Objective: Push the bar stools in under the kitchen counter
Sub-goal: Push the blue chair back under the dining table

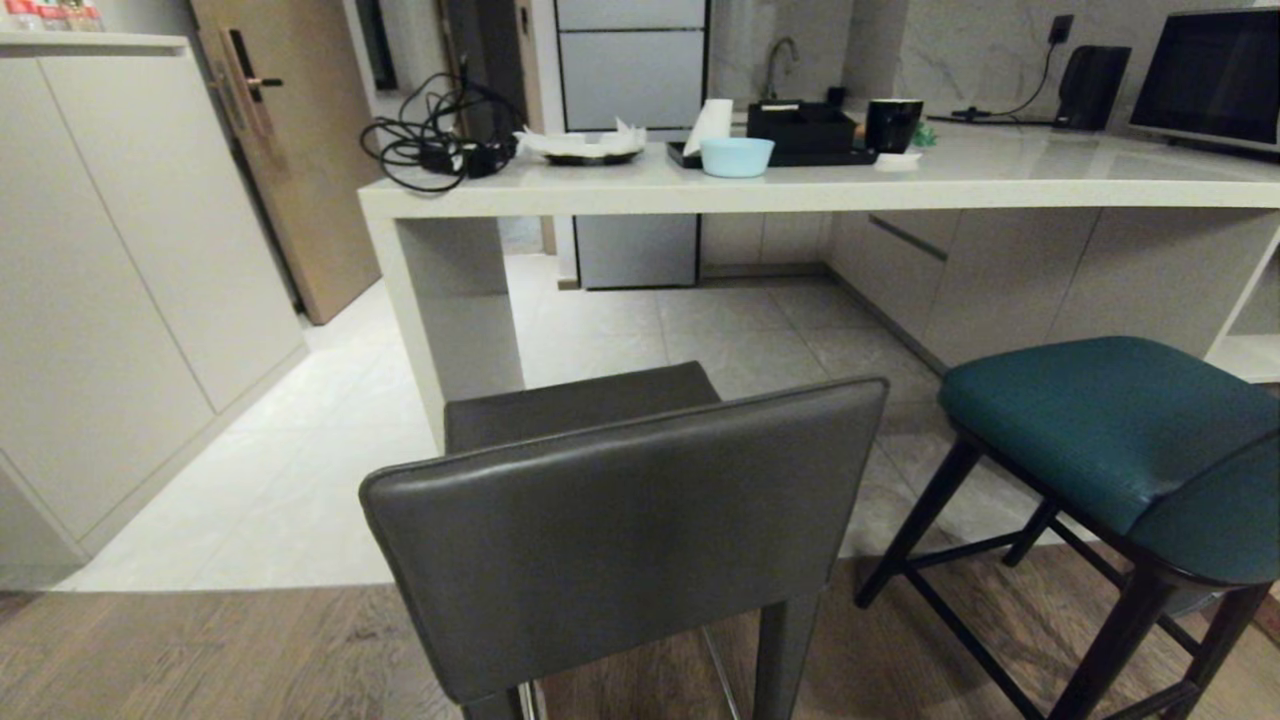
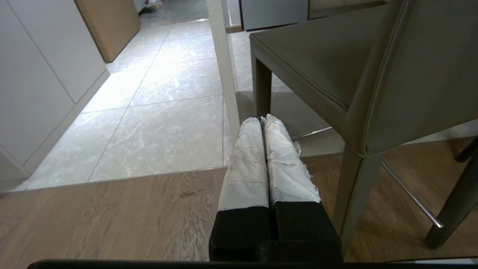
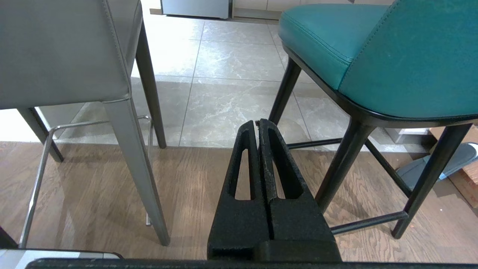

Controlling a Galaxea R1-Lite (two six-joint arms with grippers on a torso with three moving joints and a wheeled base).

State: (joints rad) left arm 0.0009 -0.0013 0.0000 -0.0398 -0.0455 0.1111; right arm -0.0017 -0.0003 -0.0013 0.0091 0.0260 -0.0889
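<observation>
From the head, the grey stool (image 1: 620,520) and teal stool (image 1: 1120,440) are seen short of the counter (image 1: 800,190), backs toward the robot. The left end effector (image 2: 263,121), closed and empty, is seen beside the grey stool's back. The right end effector (image 3: 257,125), likewise closed, is seen between both stools.

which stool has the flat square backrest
The dark grey stool, on the left in the head view. Its back is a flat upright panel, while the teal stool beside it has a low curved back.

Left gripper (image 2: 263,121) closed; right gripper (image 3: 257,123) closed.
</observation>
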